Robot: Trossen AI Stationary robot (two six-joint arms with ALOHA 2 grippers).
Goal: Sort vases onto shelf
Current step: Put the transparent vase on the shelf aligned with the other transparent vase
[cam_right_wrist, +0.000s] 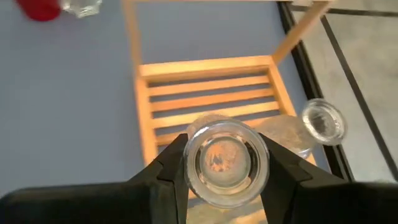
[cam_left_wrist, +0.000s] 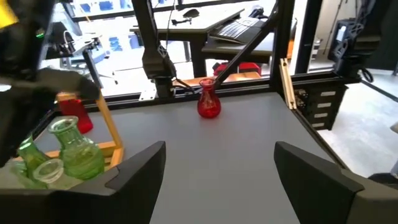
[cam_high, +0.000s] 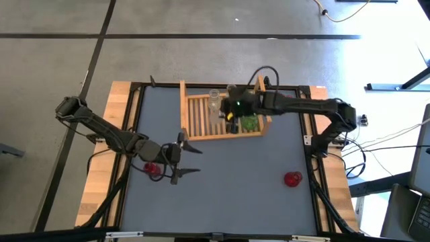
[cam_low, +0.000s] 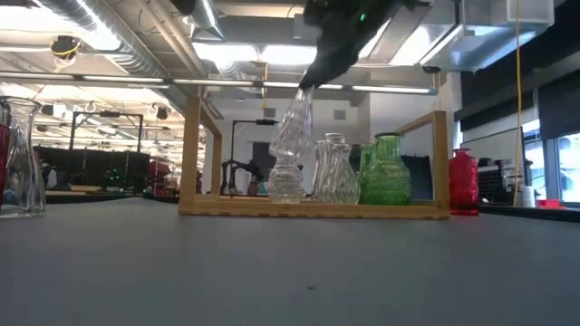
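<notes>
**Clear vase held over shelf**

Grey tabletop (cam_high: 228, 175) carries the wooden shelf (cam_high: 195, 117) at its far edge. Right gripper (cam_right_wrist: 224, 163), jaws part-closed on a clear vase (cam_low: 292, 127), holds it tilted above the slats, probably for placing. Seated clear and green vases (cam_low: 388, 170) crowd the landing spot. Left gripper (cam_high: 187, 161) waits wide open and empty, beside a red vase (cam_high: 152, 169).

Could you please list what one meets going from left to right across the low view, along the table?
Clear vase at the left edge → shelf's left post → tilted clear vase held by the right gripper → upright clear vase → green vase → shelf's right post → red vase.
</notes>
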